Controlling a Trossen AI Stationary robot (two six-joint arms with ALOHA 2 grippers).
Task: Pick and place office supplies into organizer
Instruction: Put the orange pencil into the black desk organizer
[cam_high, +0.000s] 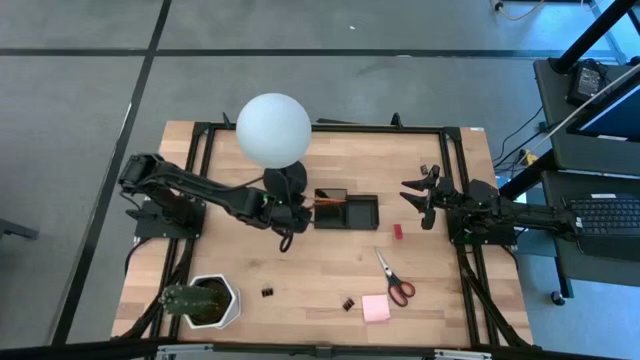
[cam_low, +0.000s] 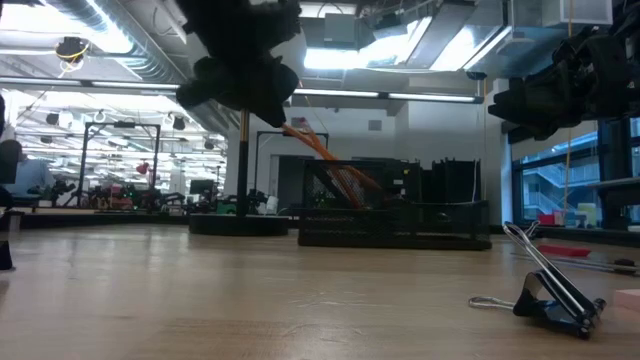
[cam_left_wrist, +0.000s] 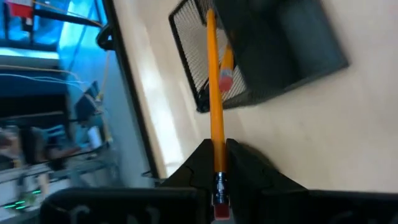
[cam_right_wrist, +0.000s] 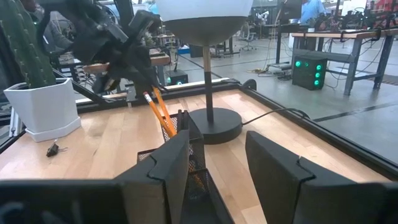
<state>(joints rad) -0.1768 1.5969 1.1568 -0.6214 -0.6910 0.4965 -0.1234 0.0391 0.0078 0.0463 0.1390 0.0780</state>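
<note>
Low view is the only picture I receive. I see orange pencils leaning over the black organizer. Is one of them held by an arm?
Observer: Yes. The left gripper is shut on one orange pencil, which points into the organizer. A second pencil leans inside it.
Operator: And the right gripper, does it carry something?
Observer: No. The right gripper hangs beside the organizer with its jaws open and empty.
Operator: What is left on the table?
Observer: The red-handled scissors, the pink sticky-note pad and the small red block lie on the wood, outside the organizer.
</note>
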